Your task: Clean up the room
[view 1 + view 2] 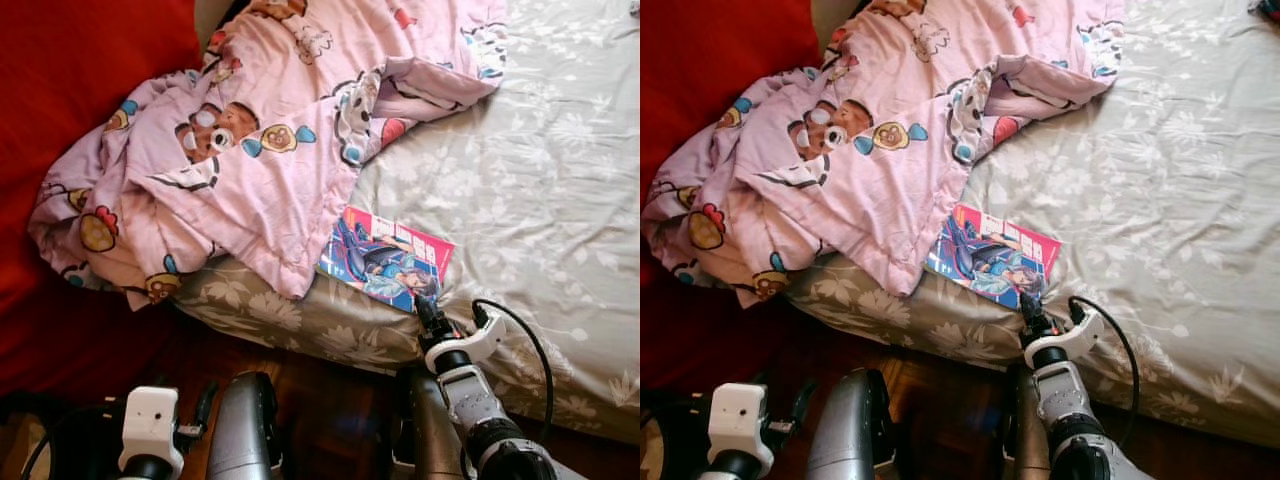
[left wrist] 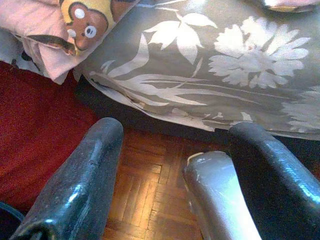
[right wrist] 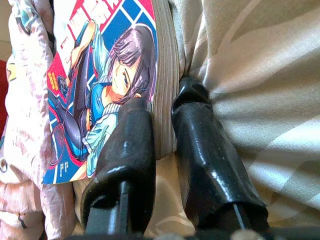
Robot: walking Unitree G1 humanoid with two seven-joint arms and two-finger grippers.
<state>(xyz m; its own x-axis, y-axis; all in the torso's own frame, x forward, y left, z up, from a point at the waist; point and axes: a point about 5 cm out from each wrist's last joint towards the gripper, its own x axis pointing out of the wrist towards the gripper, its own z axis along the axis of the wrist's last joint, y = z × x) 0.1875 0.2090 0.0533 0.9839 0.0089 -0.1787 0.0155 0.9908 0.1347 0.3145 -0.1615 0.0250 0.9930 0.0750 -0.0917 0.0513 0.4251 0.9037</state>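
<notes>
- Right wrist view, up close: a comic book (image 3: 102,85) with a bright cover lies flat on the bed, and the right gripper (image 3: 162,125) has its two black fingers astride the book's page edge, one finger over the cover and one beside it against the sheet.
- From the head views, the book sits near the bed's front edge, its far corner right beside the hem of a pink cartoon blanket (image 1: 260,150).
- The book's long axis runs across the bed, slanting slightly away from the robot toward its left; the gripper meets it at the near right corner, reaching up from below the mattress edge.
- The right arm is plainly the nearer one. Lifting the book likely means drawing it back toward the robot, sliding the far corner away from the blanket.
- The left gripper (image 2: 170,165) hangs low beside the bed, fingers spread apart, pointing at the wooden floor (image 2: 150,200).
- A grey flowered sheet (image 1: 540,170) covers the mattress.
- A red cloth (image 1: 70,90) lies on the robot's left.
</notes>
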